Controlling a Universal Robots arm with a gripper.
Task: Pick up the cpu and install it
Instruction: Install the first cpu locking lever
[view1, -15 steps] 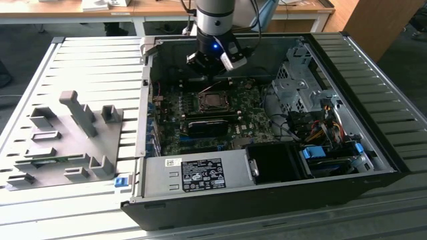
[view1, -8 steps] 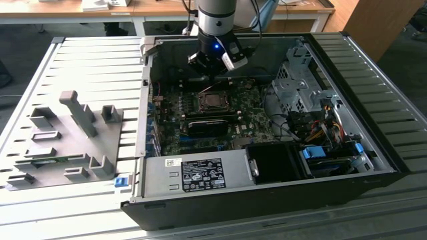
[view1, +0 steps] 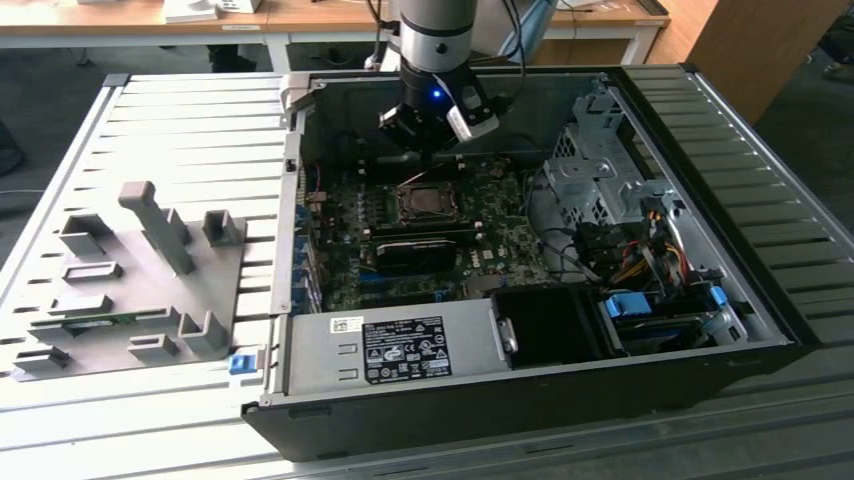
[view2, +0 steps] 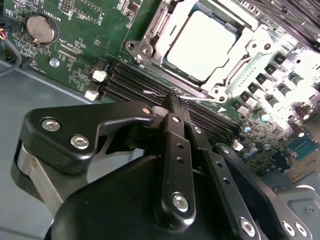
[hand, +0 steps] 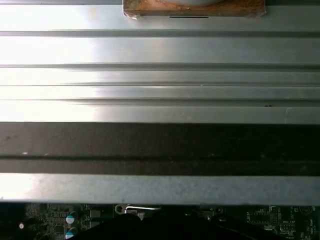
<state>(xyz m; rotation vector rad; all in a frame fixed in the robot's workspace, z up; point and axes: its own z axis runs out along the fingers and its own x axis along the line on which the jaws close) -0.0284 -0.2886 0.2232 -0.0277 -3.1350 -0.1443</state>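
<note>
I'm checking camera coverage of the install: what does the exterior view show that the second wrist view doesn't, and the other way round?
The exterior view alone takes in the whole open computer case, the grey fixture tray on the slatted table, and the arm above the board. The second wrist view alone gives a close look at the cpu lying in its socket and the coin battery. Both show the pincer, the green motherboard and the socket.

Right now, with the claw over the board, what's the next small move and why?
Probably move the claw down a little to push down the socket's raised metal lever. The cpu already sits in the socket, and the claw looks shut and empty beside it, above the memory slots.
</note>
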